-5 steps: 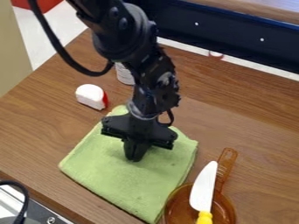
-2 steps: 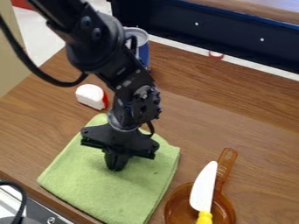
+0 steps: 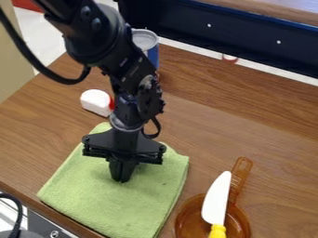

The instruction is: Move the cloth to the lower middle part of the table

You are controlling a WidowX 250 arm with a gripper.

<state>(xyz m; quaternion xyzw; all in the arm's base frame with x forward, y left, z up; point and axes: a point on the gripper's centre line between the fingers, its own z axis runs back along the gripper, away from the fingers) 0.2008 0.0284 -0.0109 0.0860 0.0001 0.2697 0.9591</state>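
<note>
Has gripper [image 3: 122, 178] down with fingers together, tips touching cloth [image 3: 93, 197]; can't tell whether pinching any. Shows cloth spread flat at lower left of table [image 3: 242, 125], near pan [image 3: 194, 217] with knife [image 3: 216, 200] resting on it

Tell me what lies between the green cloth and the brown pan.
In the camera view, only a narrow strip of bare tabletop separates the cloth from the pan.

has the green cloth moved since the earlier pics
Yes, the green cloth has shifted to the left in the view; its right edge now lies farther from the brown pan, which has stayed put.
</note>
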